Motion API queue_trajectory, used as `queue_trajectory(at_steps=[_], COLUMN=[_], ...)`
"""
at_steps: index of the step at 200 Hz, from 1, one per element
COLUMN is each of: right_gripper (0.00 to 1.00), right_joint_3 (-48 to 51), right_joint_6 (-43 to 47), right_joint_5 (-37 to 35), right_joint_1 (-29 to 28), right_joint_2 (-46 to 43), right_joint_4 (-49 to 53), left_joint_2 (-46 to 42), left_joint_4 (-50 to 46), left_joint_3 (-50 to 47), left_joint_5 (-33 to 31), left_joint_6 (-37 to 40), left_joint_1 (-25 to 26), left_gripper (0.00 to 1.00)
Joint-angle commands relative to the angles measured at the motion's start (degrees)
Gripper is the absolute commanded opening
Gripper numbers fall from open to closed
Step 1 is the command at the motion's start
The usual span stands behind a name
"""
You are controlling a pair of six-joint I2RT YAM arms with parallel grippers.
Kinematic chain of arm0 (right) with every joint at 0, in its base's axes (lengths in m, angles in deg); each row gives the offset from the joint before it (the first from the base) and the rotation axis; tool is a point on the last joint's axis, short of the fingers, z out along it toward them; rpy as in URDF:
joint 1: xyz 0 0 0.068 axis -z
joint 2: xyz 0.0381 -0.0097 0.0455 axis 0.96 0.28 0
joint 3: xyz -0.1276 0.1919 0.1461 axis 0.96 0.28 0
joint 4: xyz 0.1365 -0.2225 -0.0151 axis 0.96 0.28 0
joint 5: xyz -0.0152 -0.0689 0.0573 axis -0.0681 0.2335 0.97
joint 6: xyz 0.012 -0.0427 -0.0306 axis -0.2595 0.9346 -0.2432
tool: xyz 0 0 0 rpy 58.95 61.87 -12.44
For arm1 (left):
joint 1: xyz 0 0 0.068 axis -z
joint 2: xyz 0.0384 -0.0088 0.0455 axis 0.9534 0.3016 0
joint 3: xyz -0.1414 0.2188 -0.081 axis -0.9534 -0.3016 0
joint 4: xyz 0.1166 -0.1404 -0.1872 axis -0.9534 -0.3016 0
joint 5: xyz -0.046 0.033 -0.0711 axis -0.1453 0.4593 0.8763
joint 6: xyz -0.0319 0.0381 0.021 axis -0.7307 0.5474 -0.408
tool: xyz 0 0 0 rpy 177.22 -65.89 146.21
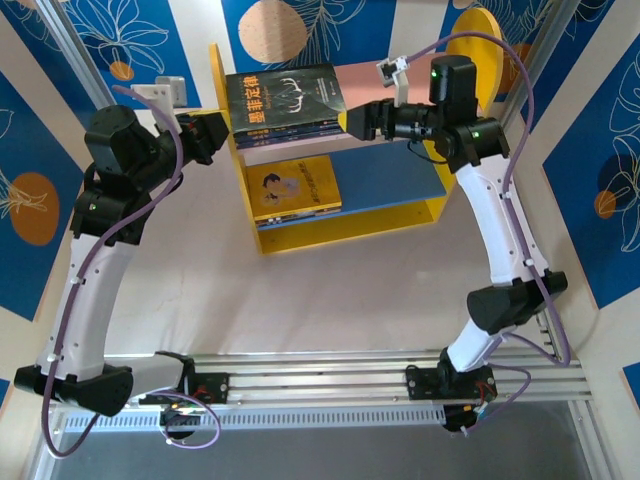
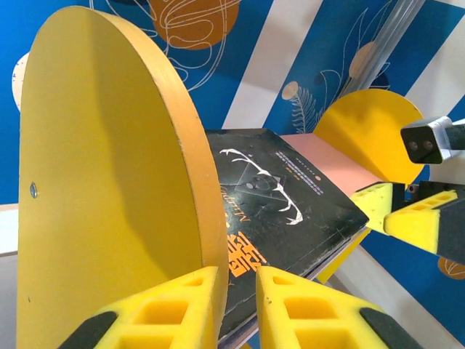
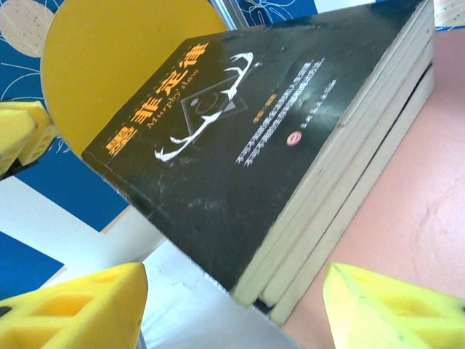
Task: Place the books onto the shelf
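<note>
Yellow foam fingers (image 2: 167, 313) of the left end effector (image 2: 236, 280) were pressed almost together, right at the edge of the shelf's round yellow side (image 2: 109, 182). I think it was steadying the shelf (image 1: 350, 228), but I couldn't tell if it pinched the wood. Next, a stack (image 1: 285, 100) of books lay flat on the pink board (image 1: 365, 75), antler book (image 3: 218, 145) on top, one corner poking past the edge. One yellow book (image 1: 297, 187) lay on the blue board (image 1: 395, 170) below. The right end effector (image 1: 352, 122) was spread wide and held nothing, close to the stack, maybe to push it in. The other yellow side (image 2: 370, 138) stood behind it, leaving little room.
</note>
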Motion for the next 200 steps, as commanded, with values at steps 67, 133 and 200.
queue_trajectory(at_steps=[67,133,200], right_gripper=[0.61,0.57,0.57], right_joint_3=[4.95,5.29,4.68], right_joint_6=[0.77,0.75,1.82], right_joint_5=[-1.52,-1.10,-1.86], right_joint_1=[-0.81,-2.02,-3.40], right_joint_2=[-4.13,-5.97,-6.23], right_joint_4=[-3.54,-3.71,-2.56], left_joint_2=[-0.92,-1.22,-1.13], left_joint_4=[-0.72,-0.82,-0.57], left_joint_3=[0.48,0.43,0.10], left_joint_5=[-0.84,-1.03,-0.96], left_joint_6=[1.08,1.35,1.24], left_joint_1=[-0.29,-0.29,-0.29], left_gripper=[0.22,0.22,0.22])
